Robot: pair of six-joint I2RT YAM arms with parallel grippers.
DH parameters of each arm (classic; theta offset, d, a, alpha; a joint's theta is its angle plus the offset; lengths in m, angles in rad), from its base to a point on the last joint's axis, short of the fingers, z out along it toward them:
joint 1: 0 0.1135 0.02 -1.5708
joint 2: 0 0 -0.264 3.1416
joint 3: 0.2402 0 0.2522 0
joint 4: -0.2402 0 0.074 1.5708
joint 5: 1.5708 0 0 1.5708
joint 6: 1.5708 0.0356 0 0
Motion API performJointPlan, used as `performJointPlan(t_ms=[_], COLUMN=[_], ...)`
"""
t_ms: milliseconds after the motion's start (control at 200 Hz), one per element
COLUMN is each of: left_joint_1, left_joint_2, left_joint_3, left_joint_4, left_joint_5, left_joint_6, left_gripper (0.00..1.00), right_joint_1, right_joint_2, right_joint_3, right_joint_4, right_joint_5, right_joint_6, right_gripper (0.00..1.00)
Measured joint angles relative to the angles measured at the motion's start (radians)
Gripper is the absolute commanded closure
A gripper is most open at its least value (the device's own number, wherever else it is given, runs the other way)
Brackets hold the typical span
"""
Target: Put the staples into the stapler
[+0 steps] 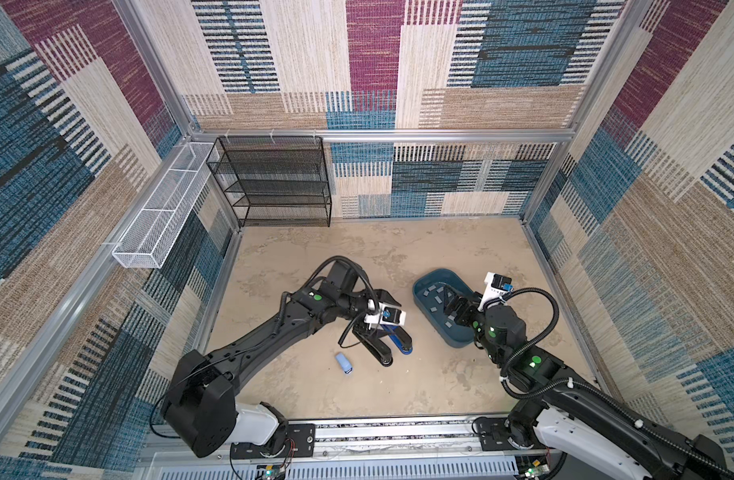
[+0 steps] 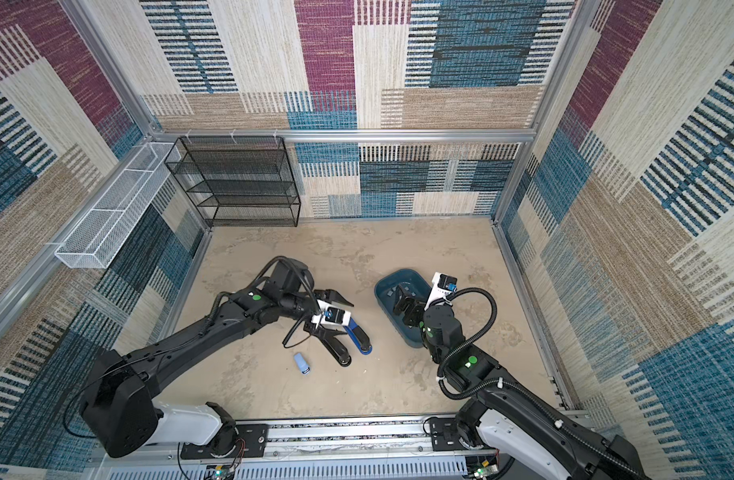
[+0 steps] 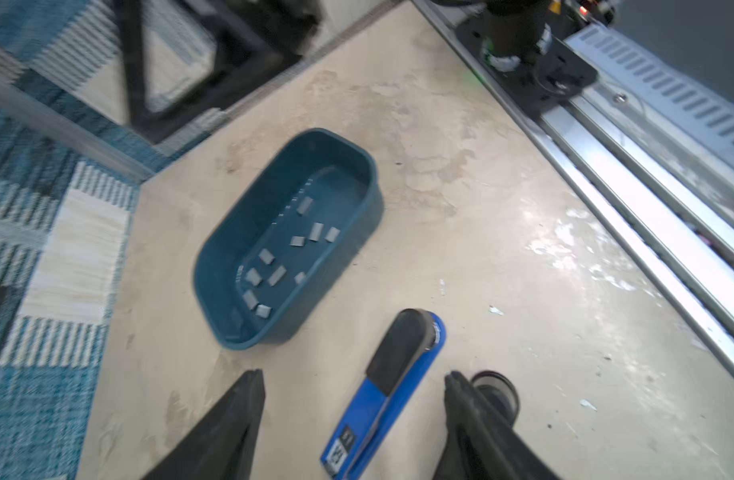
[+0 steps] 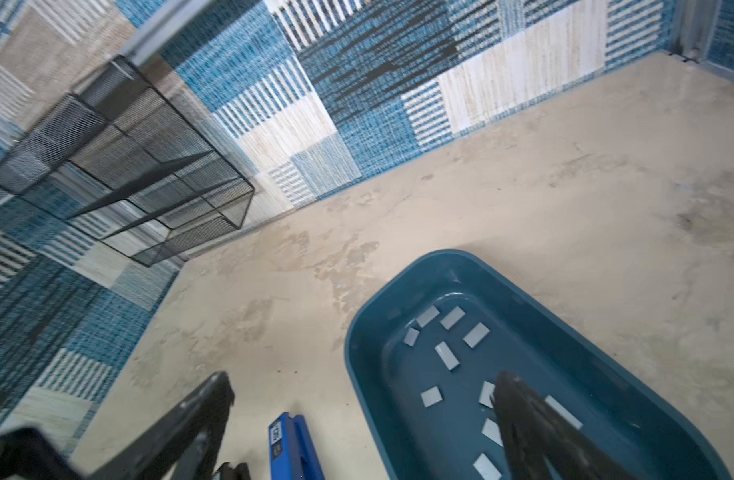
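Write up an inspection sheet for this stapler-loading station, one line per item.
Surface: beige mottled tabletop, stained in patches.
Job's things: blue and black stapler lies on the tabletop; grey staples lie loose in the teal bin.
Clutter: small light-blue object near the stapler; white flecks on the tabletop.
Grippers: left gripper open, well above the stapler; right gripper open over the teal bin, holding nothing.
Cables: black hose loops off the right arm; no snag seen.
Surroundings: black mesh rack at the back, white mesh basket on the side wall, patterned walls.
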Motion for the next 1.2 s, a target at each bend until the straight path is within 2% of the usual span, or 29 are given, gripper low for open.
performJointPlan(t_ms=[45,180,306,396,661,962,1202], left_joint_1=[-0.012,-0.036,-0.067,-0.066,-0.099,-0.109,-0.111], left_joint_2=[0.019,0.09,0.181,0.277,0.475,0.568,0.591], left_joint_3=[0.002,0.046,0.075,0.15,0.314,0.401,0.431], left_joint_4=[-0.021,-0.054,-0.084,-0.133,-0.232,-0.317,-0.362], left_joint_5=[-0.038,-0.061,-0.103,-0.143,-0.225,-0.264,-0.264], left_joint_6=[0.024,0.055,0.074,0.084,0.13,0.15,0.174], left_gripper=[0.3,0.32,0.35,0.39,0.42,0.46,0.51], right_joint_1=[-0.024,-0.082,-0.121,-0.143,-0.23,-0.304,-0.318], right_joint_2=[0.04,0.113,0.114,0.099,0.142,0.203,0.234], right_joint_3=[0.0,-0.028,-0.058,-0.068,-0.087,-0.119,-0.117], right_joint_4=[-0.003,-0.003,0.008,0.031,0.084,0.147,0.172], right_joint_5=[0.006,0.031,0.034,0.041,0.024,-0.03,-0.061], right_joint_6=[0.0,-0.009,-0.02,-0.035,-0.069,-0.08,-0.087], right_gripper=[0.0,0.0,0.0,0.0,0.0,0.0,0.0])
